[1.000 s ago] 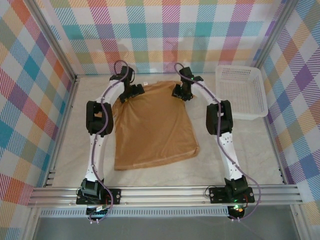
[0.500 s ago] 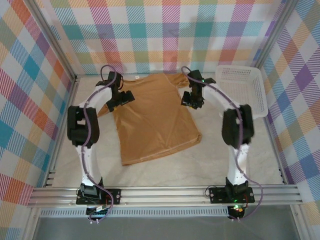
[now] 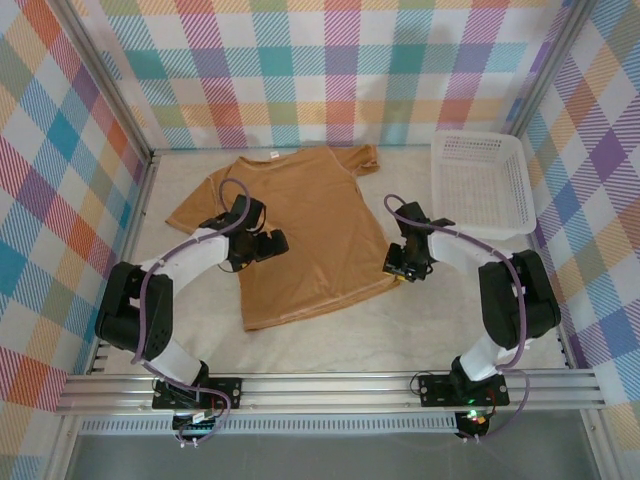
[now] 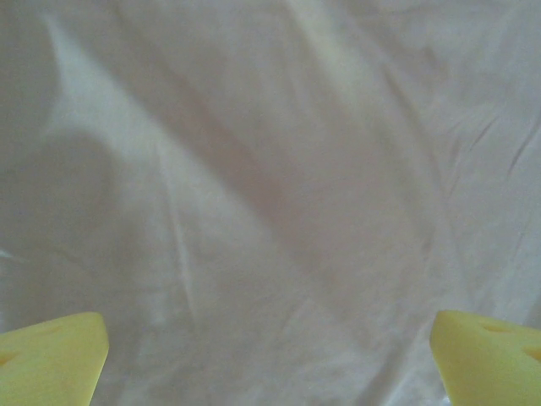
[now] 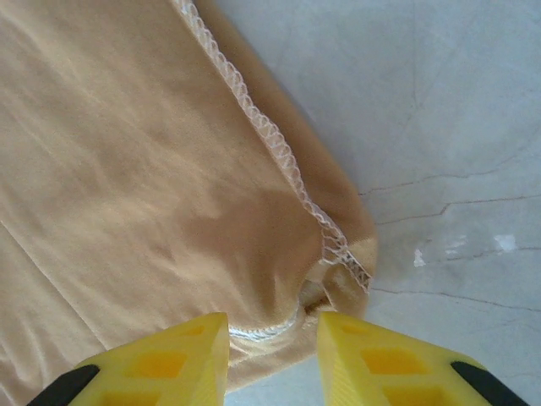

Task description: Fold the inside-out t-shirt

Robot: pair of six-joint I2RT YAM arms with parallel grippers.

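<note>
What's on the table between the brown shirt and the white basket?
Just bare pale table, seen from the top camera. Nearer the front, the right gripper sits at a corner of the t-shirt, apart from the basket.

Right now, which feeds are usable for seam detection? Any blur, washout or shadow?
Left wrist: very close in, t-shirt blurred and washed to pale grey, no seam detail. Right wrist: sharp, white hem stitching crisp, a soft shadow darkens the fabric just ahead of the right end effector. Top external: even light, no glare.
</note>
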